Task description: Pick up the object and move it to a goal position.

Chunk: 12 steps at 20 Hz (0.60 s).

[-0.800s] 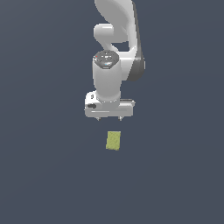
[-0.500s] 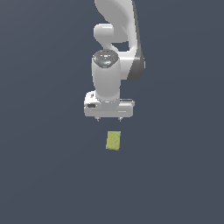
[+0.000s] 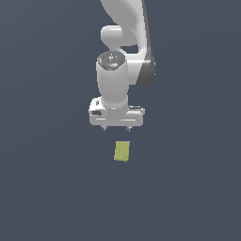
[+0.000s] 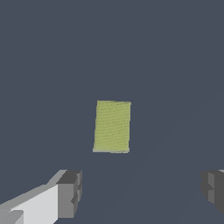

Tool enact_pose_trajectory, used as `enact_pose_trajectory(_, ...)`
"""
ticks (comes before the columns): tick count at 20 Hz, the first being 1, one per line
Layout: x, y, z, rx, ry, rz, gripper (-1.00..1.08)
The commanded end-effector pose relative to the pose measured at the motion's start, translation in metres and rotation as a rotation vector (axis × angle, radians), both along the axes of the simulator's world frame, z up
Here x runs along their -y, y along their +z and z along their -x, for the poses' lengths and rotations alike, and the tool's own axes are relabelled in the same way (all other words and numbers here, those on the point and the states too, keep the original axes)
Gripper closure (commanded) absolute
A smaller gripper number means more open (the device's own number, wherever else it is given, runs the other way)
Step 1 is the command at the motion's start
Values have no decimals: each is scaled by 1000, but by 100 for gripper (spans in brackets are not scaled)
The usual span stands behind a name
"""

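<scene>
We had brought the gripper slightly nearer the object over the last moment, though the shift was small. The jaws stood wide apart and held nothing. The object lay flat on the desk, untouched, ahead of the fingertips. We judged the approach unfinished.

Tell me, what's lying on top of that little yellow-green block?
Nothing lies on the block: its whole top face shows, bare. The open pincer hangs apart from it, not touching. What is under the block cannot be seen; the block covers that spot.
</scene>
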State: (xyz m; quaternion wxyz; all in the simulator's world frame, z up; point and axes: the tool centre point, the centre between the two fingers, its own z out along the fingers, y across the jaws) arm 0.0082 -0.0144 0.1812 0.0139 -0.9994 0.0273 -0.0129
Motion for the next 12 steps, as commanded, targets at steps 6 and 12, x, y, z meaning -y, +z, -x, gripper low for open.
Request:
enact_pose_trajectory(6,-3,-18,-5,-5,-6,4,-92)
enact_pose_trajectory(12,-10,-55,-13,-13,-15,13,-92)
